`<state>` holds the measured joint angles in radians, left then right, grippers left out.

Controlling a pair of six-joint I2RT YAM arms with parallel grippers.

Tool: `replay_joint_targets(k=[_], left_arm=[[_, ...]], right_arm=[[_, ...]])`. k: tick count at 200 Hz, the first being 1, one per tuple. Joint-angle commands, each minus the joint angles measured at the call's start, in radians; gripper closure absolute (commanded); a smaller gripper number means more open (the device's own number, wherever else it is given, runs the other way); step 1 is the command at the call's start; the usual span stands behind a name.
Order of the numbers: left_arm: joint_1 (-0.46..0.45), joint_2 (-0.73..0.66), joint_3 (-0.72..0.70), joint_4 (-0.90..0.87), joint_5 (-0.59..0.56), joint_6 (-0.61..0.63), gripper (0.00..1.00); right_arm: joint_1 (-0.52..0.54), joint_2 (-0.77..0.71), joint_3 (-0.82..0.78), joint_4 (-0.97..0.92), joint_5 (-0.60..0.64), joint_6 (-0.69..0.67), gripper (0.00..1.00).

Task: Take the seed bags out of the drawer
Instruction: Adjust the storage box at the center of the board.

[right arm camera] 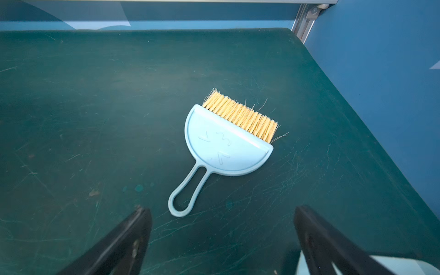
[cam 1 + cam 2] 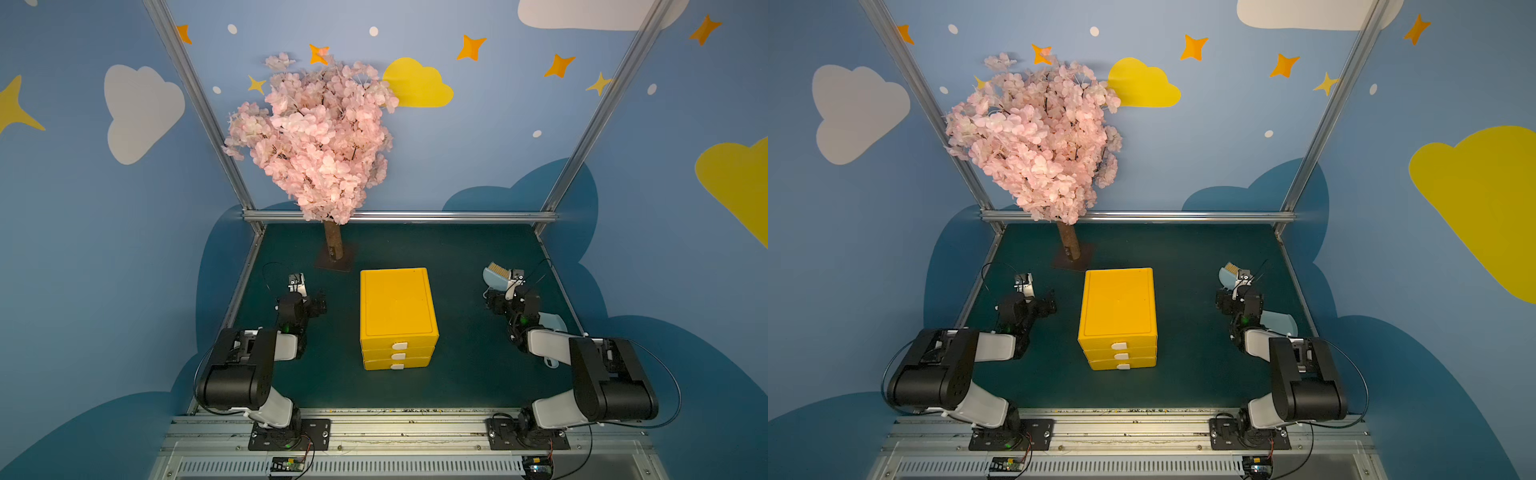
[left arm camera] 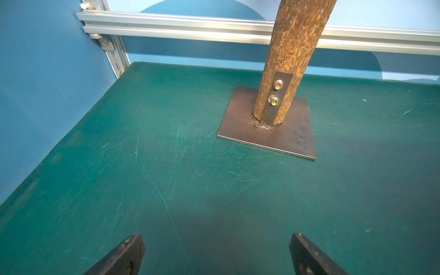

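One yellow cabinet (image 2: 395, 303) with three drawers (image 2: 378, 345), one blossom tree (image 2: 316, 137), one blue brush (image 1: 223, 145), one dustpan (image 2: 1281, 322), two robot arms (image 2: 245, 365).

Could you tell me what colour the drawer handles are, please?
White drawer handles, clearest in a top view.

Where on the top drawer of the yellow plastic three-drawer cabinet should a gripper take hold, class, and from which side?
Grip its white tab handle, coming from the front of the yellow plastic cabinet, the side facing the arm bases. The top drawer sits shut and flush, so the jutting tab is probably the only purchase.
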<state>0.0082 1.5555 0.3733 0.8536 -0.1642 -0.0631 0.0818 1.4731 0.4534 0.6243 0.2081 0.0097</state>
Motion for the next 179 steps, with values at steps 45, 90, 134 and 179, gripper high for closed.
replay_joint_targets(k=[45, 90, 134, 179], left_arm=[[-0.001, -0.018, 0.007, -0.005, 0.002, 0.009, 0.0], [-0.003, -0.018, 0.006, -0.003, 0.0, 0.008, 0.0], [-0.004, -0.017, 0.007, -0.002, -0.006, 0.008, 0.0], [-0.004, -0.018, 0.01, -0.007, -0.008, 0.006, 0.0]], right_arm=[[-0.032, -0.005, 0.008, -0.018, -0.119, -0.026, 0.01], [-0.03, -0.004, 0.009, -0.018, -0.122, -0.026, 0.01], [-0.033, -0.004, 0.009, -0.018, -0.122, -0.024, 0.01], [-0.032, -0.003, 0.01, -0.019, -0.124, -0.024, 0.01]])
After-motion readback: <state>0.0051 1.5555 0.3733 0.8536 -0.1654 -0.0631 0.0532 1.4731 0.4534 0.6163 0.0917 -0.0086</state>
